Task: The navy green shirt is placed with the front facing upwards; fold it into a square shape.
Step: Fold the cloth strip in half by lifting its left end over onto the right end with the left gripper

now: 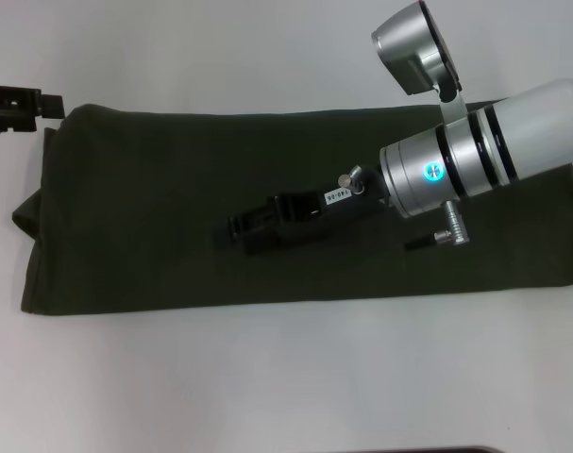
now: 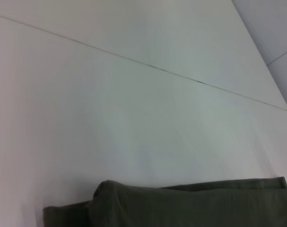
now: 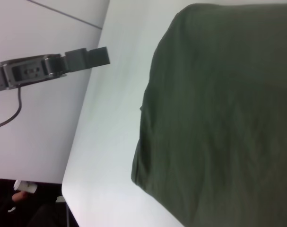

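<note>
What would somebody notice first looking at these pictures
The navy green shirt, folded into a long plain band, stretches across the middle of the white table. The right arm's big silver and white wrist reaches in over it from the right, with the right gripper above the cloth's centre. The left gripper sits by the shirt's far left corner.

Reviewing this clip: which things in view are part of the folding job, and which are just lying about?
Part of the job:
- shirt, folded into a long band
- right gripper, over the shirt
- left gripper, at the shirt's far left corner

Just lying about:
- table, nothing else on it
</note>
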Tool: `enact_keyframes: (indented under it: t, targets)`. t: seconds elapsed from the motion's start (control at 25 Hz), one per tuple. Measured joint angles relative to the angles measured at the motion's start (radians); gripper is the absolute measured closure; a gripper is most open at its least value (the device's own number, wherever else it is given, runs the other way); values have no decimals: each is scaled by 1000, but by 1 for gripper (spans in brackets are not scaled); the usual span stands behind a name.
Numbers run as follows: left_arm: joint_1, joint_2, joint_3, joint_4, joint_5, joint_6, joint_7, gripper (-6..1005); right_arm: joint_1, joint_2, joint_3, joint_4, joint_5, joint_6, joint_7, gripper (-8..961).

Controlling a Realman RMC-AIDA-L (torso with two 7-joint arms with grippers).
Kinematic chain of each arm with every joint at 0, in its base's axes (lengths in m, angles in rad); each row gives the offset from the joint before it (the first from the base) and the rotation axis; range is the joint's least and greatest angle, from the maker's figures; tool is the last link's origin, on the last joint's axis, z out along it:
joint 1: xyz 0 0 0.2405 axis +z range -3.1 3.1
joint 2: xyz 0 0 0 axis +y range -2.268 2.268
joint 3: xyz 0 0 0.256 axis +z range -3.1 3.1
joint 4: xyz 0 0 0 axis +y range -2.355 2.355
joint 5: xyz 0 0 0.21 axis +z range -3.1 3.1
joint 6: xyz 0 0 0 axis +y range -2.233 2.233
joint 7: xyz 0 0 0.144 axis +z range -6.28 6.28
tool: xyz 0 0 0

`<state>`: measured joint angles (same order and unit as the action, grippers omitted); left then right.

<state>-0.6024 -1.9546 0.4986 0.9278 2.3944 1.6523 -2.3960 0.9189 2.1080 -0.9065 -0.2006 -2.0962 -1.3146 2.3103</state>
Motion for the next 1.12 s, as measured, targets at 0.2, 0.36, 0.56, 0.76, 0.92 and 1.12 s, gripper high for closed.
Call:
enact_keyframes:
  t: [0.2,0.36,0.56,0.76,0.92,1.12]
  targets:
    - [4,-2,0,0,0,-2,0,390,8,0,-30,20,-1,43,11,298]
    - [7,-5,0,0,0,-9,0,390,4,-3,-37,21,-4,55,24,298]
    - [10,-9,0,-1,0,-14,1,394,-4,-6,-40,24,-5,59,27,299]
    - [10,-9,0,-1,0,-14,1,395,-20,-9,-52,13,-5,63,48,298]
    - [11,-9,0,-4,0,-19,1,395,-27,-13,-54,11,-2,63,49,298]
    - [12,-10,1,-12,0,-23,2,394,-42,-16,-52,-19,-2,55,67,298]
